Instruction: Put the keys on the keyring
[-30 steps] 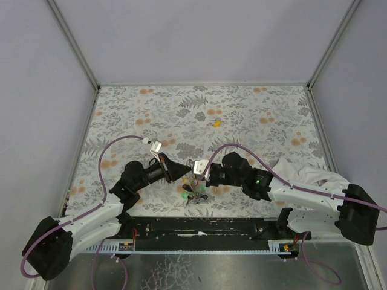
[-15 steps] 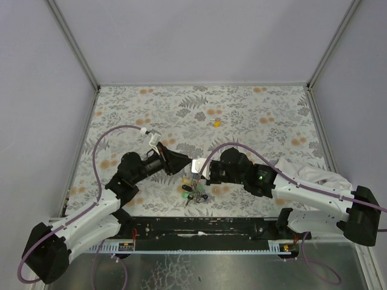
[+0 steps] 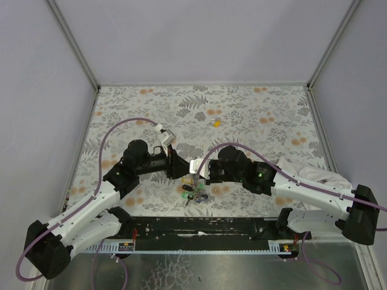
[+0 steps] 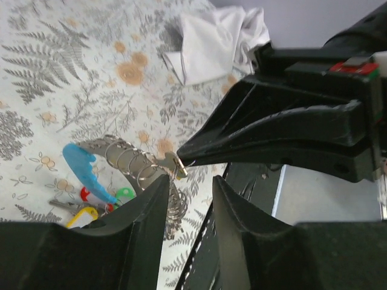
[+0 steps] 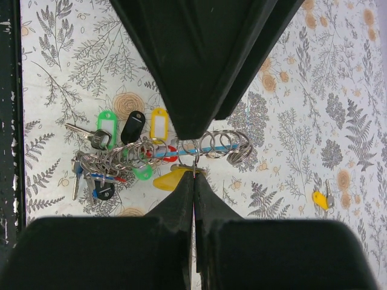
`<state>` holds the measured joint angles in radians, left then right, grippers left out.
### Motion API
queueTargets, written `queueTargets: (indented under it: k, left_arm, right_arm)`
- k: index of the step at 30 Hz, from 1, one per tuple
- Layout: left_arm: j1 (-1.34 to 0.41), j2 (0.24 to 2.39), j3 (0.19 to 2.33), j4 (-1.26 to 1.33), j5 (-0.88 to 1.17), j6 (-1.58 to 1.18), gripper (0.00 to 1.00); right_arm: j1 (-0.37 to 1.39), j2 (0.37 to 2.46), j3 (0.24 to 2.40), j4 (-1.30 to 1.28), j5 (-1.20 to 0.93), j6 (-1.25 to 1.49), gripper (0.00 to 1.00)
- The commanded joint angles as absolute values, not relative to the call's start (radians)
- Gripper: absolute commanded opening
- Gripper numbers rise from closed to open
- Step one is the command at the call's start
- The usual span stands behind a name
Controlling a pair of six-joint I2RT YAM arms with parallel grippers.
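The keyring (image 5: 217,145) is a row of silvery rings threaded along a light-blue strip, joined to a cluster of green, black, red and blue capped keys (image 5: 109,154) lying on the mat (image 3: 242,115). My right gripper (image 5: 194,174) is shut on the rings' edge, with a yellow key (image 5: 169,180) beyond its tips. My left gripper (image 4: 190,181) is open, its fingertips just beside the rings (image 4: 130,160) and facing the right gripper's tips. In the top view both grippers, left (image 3: 183,170) and right (image 3: 195,174), meet above the cluster (image 3: 195,193). Another yellow key (image 5: 320,199) lies apart.
The loose yellow key (image 3: 216,123) lies mid-mat, far from the arms. The right arm's white sleeve (image 3: 302,172) bulges at the right. A black rail (image 3: 205,226) runs along the near edge. Grey walls enclose the mat.
The left arm has lifted and swung its elbow back, its gripper now pointing nearly level at the rings. The right gripper has kept its hold and barely shifted.
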<state>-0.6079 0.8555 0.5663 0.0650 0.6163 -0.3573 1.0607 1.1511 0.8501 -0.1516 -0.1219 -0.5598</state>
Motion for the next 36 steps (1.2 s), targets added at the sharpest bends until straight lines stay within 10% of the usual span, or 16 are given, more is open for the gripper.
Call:
queueTargets:
  k: [1, 16, 24, 36]
  left_arm:
    - [-0.603, 0.906, 0.606, -0.011, 0.703, -0.276, 0.34]
    - [-0.601, 1.036, 0.639, 0.074, 0.774, -0.285, 0.32]
    - [-0.601, 1.054, 0.63, 0.084, 0.784, -0.296, 0.01]
    - [-0.597, 0.956, 0.48, 0.346, 0.583, -0.523, 0.0]
  right_arm:
    - [1.07, 1.149, 0.909, -0.13, -0.131, -0.584, 0.0]
    - [1.069, 1.146, 0.898, -0.122, -0.158, -0.586, 0.0]
    - [1.069, 1.143, 0.895, -0.127, -0.159, -0.583, 0.0]
    - [1.069, 1.081, 0.758, -0.067, -0.163, -0.509, 0.0]
